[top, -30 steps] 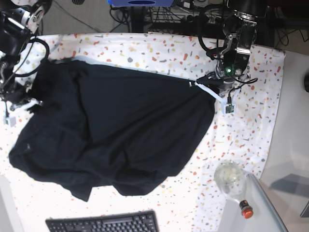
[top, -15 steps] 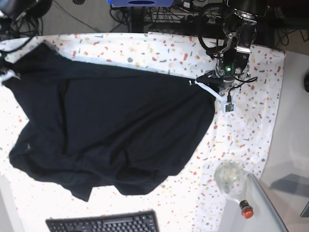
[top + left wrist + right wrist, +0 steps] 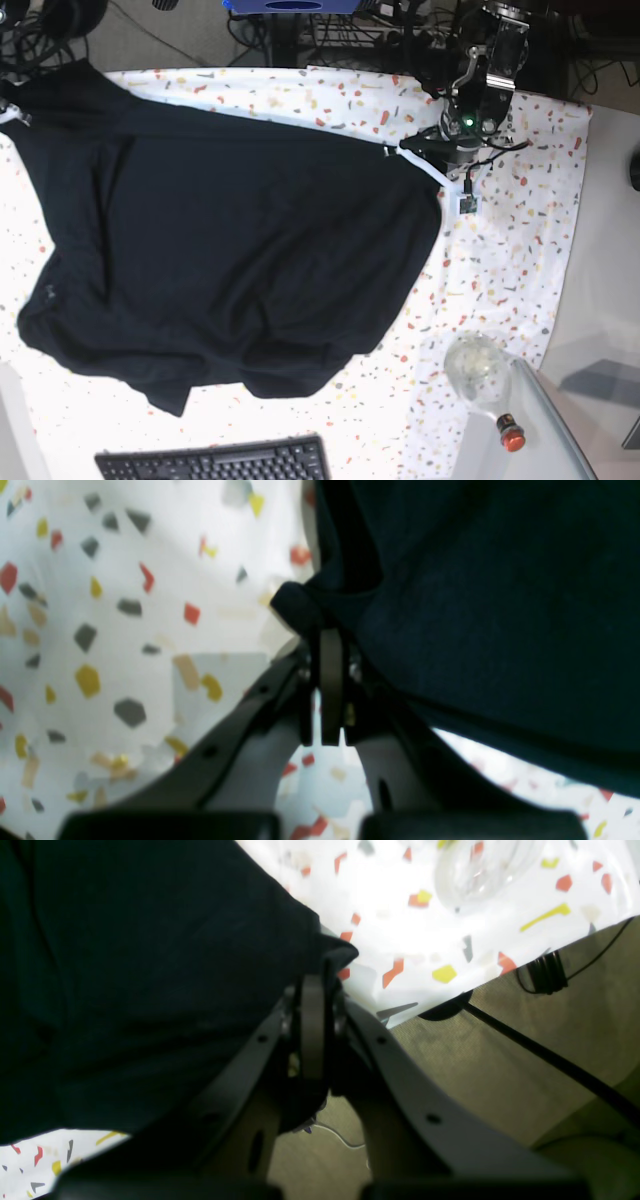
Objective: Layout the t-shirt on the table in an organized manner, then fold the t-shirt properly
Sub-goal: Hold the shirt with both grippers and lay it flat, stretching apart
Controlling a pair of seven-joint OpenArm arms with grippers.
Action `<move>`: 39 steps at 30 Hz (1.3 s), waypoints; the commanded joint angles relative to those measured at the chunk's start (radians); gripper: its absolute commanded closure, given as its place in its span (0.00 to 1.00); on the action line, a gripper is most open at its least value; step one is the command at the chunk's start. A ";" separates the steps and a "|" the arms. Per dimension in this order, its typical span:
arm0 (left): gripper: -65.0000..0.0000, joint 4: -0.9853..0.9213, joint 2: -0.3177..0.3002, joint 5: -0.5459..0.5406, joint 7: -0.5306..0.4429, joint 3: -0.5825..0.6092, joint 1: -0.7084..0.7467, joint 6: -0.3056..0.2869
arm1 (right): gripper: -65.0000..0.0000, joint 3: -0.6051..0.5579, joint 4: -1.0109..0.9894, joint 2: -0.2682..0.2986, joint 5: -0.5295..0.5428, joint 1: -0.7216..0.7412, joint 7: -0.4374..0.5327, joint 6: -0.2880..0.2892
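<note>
The black t-shirt [image 3: 230,240] lies spread over most of the speckled table [image 3: 520,230], stretched taut along its far edge between both grippers. In the base view my left gripper [image 3: 405,150] is shut on the shirt's far right corner. My right gripper [image 3: 10,112] grips the far left corner at the frame's edge. The left wrist view shows the left gripper [image 3: 327,635] pinching a bunched fold of the t-shirt [image 3: 475,605] on the table [image 3: 125,605]. Seen from the right wrist, the right gripper [image 3: 317,977] is clamped on the t-shirt [image 3: 150,965] near the edge of the table [image 3: 425,930].
A black keyboard [image 3: 215,462] lies at the near edge. A clear bottle with a red cap lies near right, beside the plain grey side surface [image 3: 605,300]. Cables [image 3: 550,1060] run over the beige floor beyond the table.
My right gripper has pulled its corner of the shirt toward the far left of the table, drawing the cloth out flatter and wider. My left gripper shifted slightly toward the far edge, still gripping.
</note>
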 commanded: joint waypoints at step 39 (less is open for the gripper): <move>1.00 0.011 -0.008 0.009 -0.013 -0.017 0.001 0.003 | 0.50 -0.449 -0.489 0.226 0.001 0.226 0.337 -0.001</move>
